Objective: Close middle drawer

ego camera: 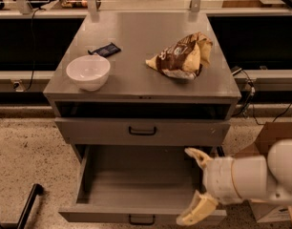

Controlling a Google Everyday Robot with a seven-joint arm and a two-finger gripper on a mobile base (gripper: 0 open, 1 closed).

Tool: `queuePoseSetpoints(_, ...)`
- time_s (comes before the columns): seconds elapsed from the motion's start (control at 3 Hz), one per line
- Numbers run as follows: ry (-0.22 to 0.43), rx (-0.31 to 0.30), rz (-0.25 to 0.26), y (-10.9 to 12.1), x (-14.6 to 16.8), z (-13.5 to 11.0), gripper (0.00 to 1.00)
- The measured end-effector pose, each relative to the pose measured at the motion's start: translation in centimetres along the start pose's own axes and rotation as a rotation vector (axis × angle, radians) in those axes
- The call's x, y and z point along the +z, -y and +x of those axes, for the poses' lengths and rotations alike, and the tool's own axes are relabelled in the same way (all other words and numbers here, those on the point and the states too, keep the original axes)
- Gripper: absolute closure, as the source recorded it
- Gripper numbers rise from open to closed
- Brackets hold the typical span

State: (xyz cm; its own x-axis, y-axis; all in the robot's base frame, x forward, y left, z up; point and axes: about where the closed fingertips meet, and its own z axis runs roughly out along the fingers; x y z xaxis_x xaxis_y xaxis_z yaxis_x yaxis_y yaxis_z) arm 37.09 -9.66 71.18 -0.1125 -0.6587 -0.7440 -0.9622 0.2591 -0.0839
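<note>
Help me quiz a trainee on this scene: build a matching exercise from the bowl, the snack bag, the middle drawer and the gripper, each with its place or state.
Things:
1. white bowl
2. snack bag
3. middle drawer
4. gripper

Places or states:
A. pulled out
B. left front of the cabinet top
C. open, at the drawer's right front corner
D. right side of the cabinet top

Pairs: 1-B, 2-D, 3-A, 4-C
</note>
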Motion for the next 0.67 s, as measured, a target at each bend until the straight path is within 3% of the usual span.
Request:
queuePoseSetpoints(0.33,0.044,0.015,-0.004,-2.9,4.3,8.5,0.0)
queuePoseSetpoints(0.67,0.094,0.014,-0.039,-4.1,6.8,10.5,0.0)
